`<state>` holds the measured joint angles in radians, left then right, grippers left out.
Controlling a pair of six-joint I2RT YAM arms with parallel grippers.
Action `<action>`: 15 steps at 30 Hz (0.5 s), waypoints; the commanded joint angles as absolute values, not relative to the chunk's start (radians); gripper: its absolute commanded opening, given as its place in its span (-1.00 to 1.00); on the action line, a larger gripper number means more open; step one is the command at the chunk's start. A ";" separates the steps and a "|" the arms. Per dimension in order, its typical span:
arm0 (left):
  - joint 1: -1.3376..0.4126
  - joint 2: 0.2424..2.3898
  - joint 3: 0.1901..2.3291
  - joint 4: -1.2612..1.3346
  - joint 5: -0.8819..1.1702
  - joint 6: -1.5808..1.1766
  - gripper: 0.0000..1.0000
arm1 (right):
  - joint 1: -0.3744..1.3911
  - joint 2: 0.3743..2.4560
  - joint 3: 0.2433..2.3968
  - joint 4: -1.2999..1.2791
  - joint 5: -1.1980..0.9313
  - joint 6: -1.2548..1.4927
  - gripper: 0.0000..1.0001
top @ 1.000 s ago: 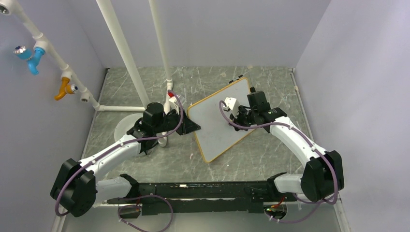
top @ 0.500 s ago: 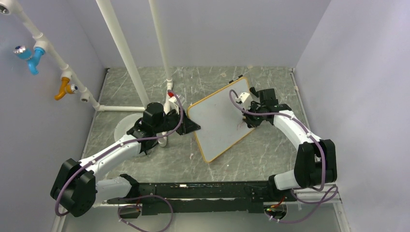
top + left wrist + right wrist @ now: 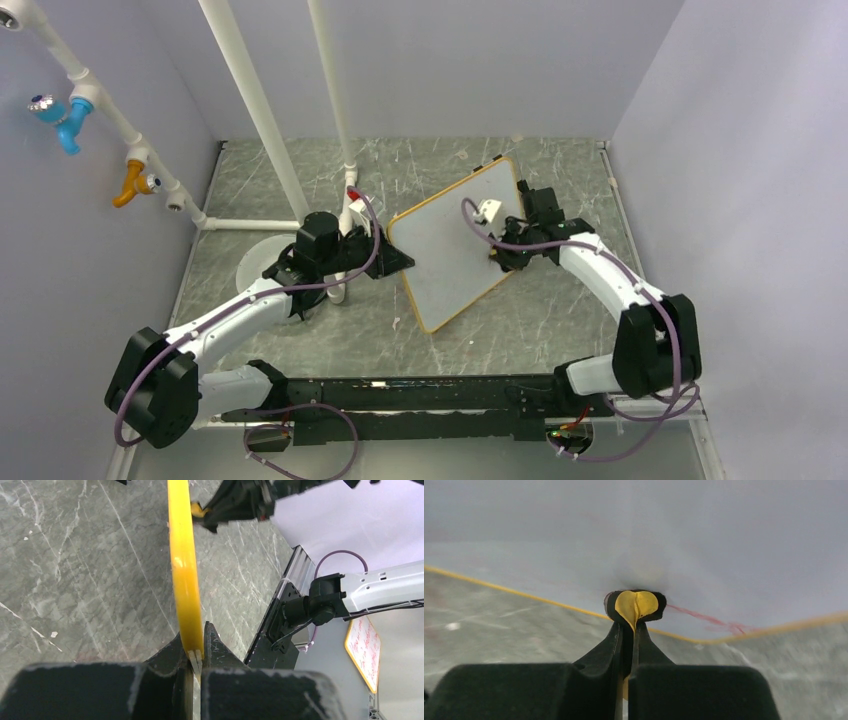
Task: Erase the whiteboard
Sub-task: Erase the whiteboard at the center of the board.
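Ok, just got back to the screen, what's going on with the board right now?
The left gripper is clamped on the frame of the whiteboard, holding it at its left corner. The right gripper pinches a small yellow pad and presses it against the white surface near the board's right edge. A red streak shows beside the pad, close to the frame, so the board is not yet clean.

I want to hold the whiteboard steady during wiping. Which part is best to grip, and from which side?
Grip the thin frame at the whiteboard left edge, coming from the left, jaws across its thickness. The board is flat, so only its rim fits between jaws, and the pad in the right gripper needs the face free. The left gripper is shut there.
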<state>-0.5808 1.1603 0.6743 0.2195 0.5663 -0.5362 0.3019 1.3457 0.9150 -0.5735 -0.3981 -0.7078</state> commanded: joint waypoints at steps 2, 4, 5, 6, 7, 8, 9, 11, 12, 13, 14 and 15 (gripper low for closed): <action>-0.595 1.135 0.709 0.313 0.710 -0.542 -1.00 | 0.199 1.415 1.009 -0.402 -0.191 -0.663 -1.00; -0.594 1.137 0.708 0.316 0.709 -0.544 -1.00 | 0.200 1.409 1.001 -0.410 -0.232 -0.696 -1.00; -0.593 1.138 0.706 0.319 0.710 -0.545 -1.00 | 0.203 1.398 0.994 -0.427 -0.283 -0.722 -1.00; -0.592 1.139 0.705 0.323 0.711 -0.547 -1.00 | 0.211 1.389 0.986 -0.464 -0.352 -0.766 -1.00; -0.593 1.140 0.703 0.325 0.712 -0.549 -1.00 | 0.226 1.376 0.976 -0.516 -0.414 -0.828 -1.00; -0.593 1.142 0.704 0.324 0.712 -0.548 -1.00 | 0.253 1.358 0.959 -0.570 -0.470 -0.927 -1.00; -0.593 1.145 0.705 0.322 0.712 -0.547 -1.00 | 0.281 1.336 0.940 -0.626 -0.515 -1.001 -1.00; -0.593 1.150 0.709 0.317 0.716 -0.543 -1.00 | 0.338 1.287 0.890 -0.677 -0.558 -1.095 -1.00; -0.592 1.152 0.712 0.316 0.717 -0.543 -1.00 | 0.354 1.276 0.879 -0.682 -0.557 -1.104 -1.00; -0.593 1.153 0.713 0.318 0.718 -0.544 -1.00 | 0.359 1.280 0.884 -0.680 -0.550 -1.092 -1.00; -0.594 1.156 0.713 0.321 0.719 -0.546 -1.00 | 0.358 1.287 0.895 -0.660 -0.533 -1.058 -1.00; -0.592 1.158 0.714 0.323 0.720 -0.548 -1.00 | 0.358 1.292 0.904 -0.619 -0.492 -1.017 -1.00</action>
